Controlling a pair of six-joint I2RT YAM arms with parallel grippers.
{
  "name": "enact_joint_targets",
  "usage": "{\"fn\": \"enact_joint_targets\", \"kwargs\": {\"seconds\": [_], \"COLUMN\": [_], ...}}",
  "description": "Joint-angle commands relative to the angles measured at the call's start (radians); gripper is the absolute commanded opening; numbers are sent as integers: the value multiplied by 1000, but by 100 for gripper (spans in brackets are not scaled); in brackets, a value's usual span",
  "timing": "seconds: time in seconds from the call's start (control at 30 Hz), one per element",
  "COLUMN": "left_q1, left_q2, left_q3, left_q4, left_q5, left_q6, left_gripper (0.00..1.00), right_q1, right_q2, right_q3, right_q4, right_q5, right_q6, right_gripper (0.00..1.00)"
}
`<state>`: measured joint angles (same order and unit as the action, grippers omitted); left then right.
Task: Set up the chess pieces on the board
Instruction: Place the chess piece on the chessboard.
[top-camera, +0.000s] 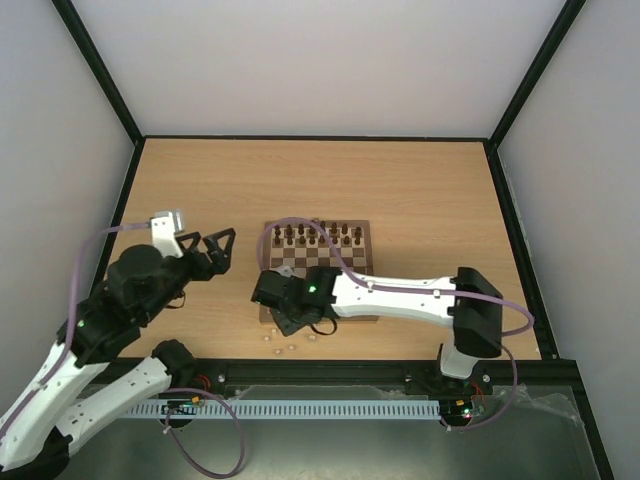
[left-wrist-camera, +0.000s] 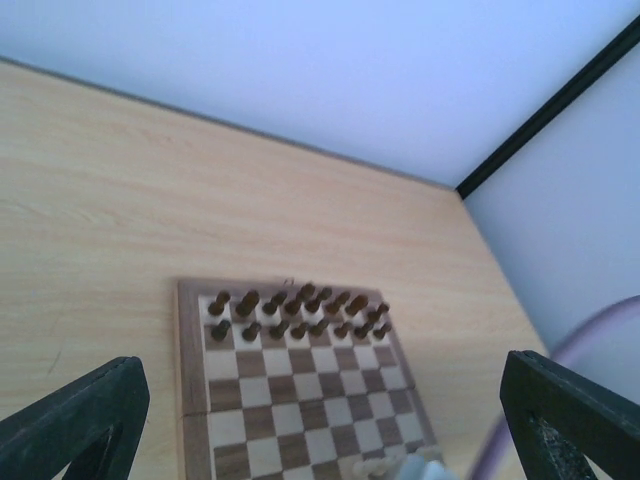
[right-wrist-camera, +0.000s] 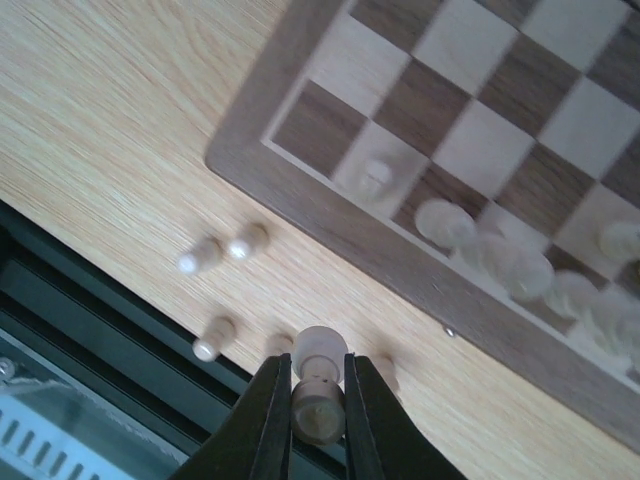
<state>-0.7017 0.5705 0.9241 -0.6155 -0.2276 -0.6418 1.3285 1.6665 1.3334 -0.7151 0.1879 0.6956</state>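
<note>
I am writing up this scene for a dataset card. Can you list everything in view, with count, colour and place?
board: one, dark brown and cream squares, light brown border; middle of the table.
dark chess pieces: two rows, dark brown; far side of the board.
pale chess pieces on the board: several, beige, blurred; near edge.
loose pale pieces: at least three, beige; on the table off the board's near corner.
held pale piece: one, beige; between the right jaws.
table: one, light wood.
walls: white, black frame.
left gripper: black jaws open; left of the board.
right gripper: shut on the held pale piece.
</note>
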Motion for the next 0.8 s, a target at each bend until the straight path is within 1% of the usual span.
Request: {"fn": "enact_joint_targets", "kwargs": {"seconds": [0.0, 0.13, 0.23, 0.37, 0.53, 0.77], "left_q1": [5, 5, 5, 5, 5, 5], "left_q2": [-80, -122, -141, -151, -160, -161], "left_q3": [59, 85, 95, 106, 108, 112], "left_q4": [-39, -75, -94, -115, -125, -131], "left_q5": [-75, -110, -118, -125, -137, -148], "left_q6": [-19, -25, -26, -23, -16, -9], "left_gripper": [99, 99, 99, 99, 99, 99], "right_q1": [7, -12, -38, -63, -79, -98], "right_q2": [99, 198, 242, 285, 336, 366], "right_q3": [117, 197, 226, 245, 311, 318], "right_q4": [-78, -87, -74, -61, -67, -65], "right_q5": [21, 11, -11, -27, -30, -35], "right_q6": [-56, -108, -127, -149, -169, -179], "right_gripper": [7, 7, 7, 7, 6, 6]}}
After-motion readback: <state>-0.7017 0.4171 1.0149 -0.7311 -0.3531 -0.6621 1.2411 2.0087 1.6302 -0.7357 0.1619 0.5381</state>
